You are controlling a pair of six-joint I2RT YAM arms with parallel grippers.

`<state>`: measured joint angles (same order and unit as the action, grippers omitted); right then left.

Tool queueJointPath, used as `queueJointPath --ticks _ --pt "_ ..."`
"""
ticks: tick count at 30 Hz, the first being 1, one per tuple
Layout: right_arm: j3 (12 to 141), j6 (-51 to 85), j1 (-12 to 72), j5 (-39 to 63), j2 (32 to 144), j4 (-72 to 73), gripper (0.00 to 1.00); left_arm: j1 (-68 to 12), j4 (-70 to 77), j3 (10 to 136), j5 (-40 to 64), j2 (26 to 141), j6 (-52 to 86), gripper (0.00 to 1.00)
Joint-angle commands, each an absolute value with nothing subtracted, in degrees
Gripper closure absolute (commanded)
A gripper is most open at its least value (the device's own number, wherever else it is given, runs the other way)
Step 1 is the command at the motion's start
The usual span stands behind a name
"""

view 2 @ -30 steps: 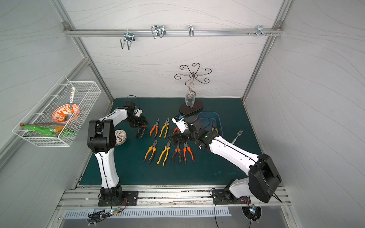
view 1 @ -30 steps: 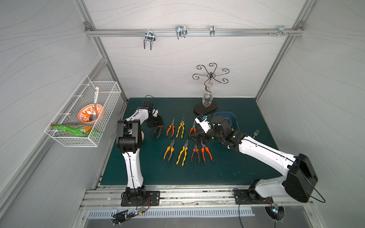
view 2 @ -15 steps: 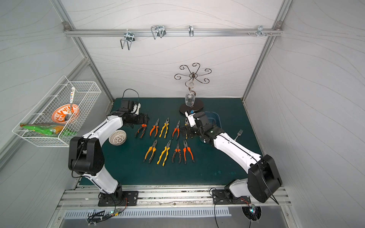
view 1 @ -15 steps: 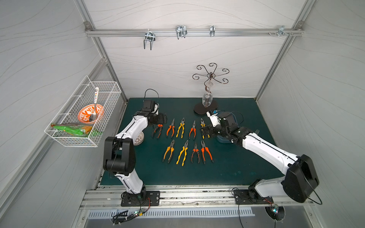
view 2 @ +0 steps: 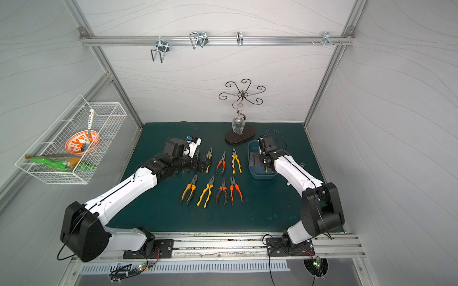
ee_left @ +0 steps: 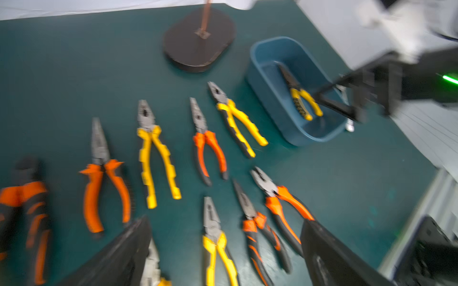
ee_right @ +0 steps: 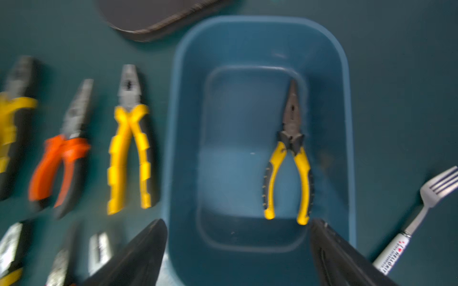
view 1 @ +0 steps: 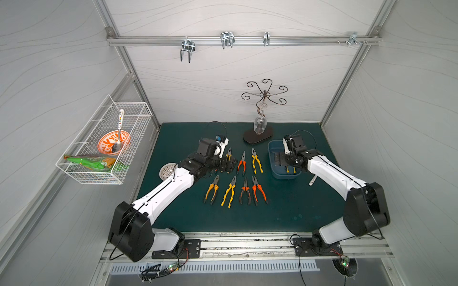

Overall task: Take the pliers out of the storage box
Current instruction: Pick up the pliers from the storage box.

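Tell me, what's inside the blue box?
One long-nosed pliers with yellow handles lies in the storage box. Nothing else shows, though the right gripper covers two corners.

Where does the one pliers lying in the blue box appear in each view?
In both top views: the pliers, only yellow handle tips, in the storage box, near end.
Left wrist: inside the box, lengthwise.
Right wrist: whole, by the box wall nearer the fork.
Shared landmark: the dark oval base beside the box.
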<state>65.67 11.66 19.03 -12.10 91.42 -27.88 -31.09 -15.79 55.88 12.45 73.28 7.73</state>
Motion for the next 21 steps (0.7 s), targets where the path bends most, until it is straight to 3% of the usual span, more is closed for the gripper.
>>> queueJointPath --ticks 1,7,21 --pt "68.7 13.2 17.2 -13.8 97.0 -33.1 0.13 -34.0 -9.2 53.3 14.1 69.4 7.4 0.0" --pt "74.1 15.1 16.3 -15.2 105.9 -35.5 0.31 -35.4 -9.1 50.8 11.9 66.5 2.6 0.0" --pt "79.8 17.0 15.5 -11.9 116.5 -39.0 0.55 -35.4 -8.5 50.0 8.1 65.1 2.8 0.0"
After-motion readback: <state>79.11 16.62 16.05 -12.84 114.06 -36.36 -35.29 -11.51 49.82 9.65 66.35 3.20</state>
